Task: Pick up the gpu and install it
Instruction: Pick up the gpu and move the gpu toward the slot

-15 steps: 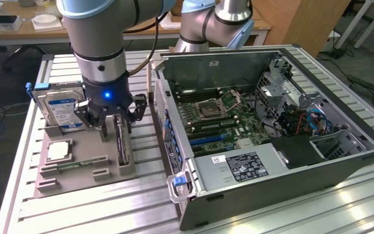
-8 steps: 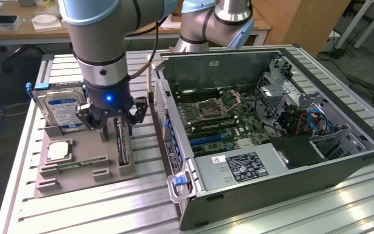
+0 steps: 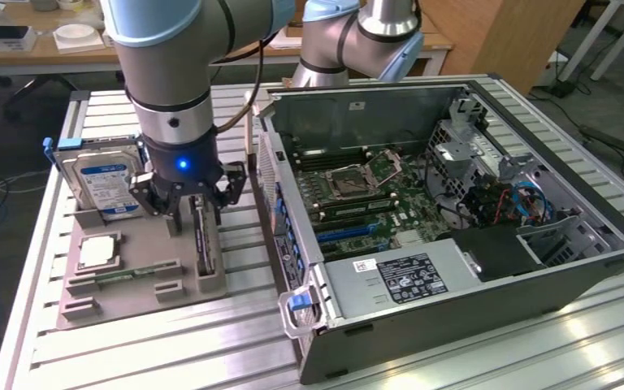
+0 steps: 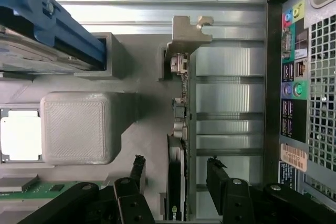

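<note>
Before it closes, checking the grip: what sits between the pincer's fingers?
The gpu, on edge, with a gap to each of the fingers, in the wrist view.

The black two-fingered claw (image 4: 176, 160) stands spread open, one finger on each side of the thin black gpu card (image 4: 179, 111), clear of it. The card stands on edge in a grey plastic holder (image 4: 142, 77) on the ribbed metal surface (image 4: 231, 98).

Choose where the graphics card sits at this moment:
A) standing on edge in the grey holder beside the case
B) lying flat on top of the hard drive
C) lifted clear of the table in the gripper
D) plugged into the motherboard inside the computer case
A: the graphics card stands on edge in the grey holder, with the open gripper straddling it, a finger on each side and not touching.
</note>
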Robot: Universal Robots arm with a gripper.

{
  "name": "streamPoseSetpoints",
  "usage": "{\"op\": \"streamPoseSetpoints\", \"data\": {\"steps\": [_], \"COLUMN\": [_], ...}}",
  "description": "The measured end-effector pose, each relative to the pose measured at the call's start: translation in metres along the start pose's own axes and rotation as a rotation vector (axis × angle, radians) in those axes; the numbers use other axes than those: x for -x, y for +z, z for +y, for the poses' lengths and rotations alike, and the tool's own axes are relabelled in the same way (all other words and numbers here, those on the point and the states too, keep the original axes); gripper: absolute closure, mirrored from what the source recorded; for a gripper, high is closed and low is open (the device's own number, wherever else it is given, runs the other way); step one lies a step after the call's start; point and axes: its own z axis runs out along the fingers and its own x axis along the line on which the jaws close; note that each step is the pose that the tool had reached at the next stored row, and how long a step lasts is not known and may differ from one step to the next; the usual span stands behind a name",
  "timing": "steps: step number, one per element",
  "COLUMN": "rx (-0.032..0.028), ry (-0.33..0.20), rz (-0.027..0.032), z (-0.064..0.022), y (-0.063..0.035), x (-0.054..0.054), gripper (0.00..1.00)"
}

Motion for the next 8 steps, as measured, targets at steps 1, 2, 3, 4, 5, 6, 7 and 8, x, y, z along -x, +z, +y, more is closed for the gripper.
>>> {"op": "streamPoseSetpoints", "data": {"steps": [1, 2, 3, 4, 5, 6, 7, 8], "rx": [-0.0005, -0.001, -0.0021, -0.0042, -0.0072, -0.0113, -0.0141, -0.0144], "ry": [0.0, 0.0, 0.0, 0.0, 0.0, 0.0, 0.0, 0.0], "rz": [0.0, 0.0001, 0.0, 0.0, 0.0, -0.0001, -0.0001, 0.0], "z": [0.0, 0.0, 0.0, 0.0, -0.0001, -0.0001, 0.0, 0.0001], "y": [0.0007, 0.0018, 0.0032, 0.0048, 0.0063, 0.0077, 0.0092, 0.0105], "x": [0.0, 0.0, -0.0001, -0.0001, -0.0002, -0.0002, -0.0002, -0.0001], "gripper": [0.41, 0.41, 0.41, 0.41, 0.41, 0.41, 0.41, 0.41]}}
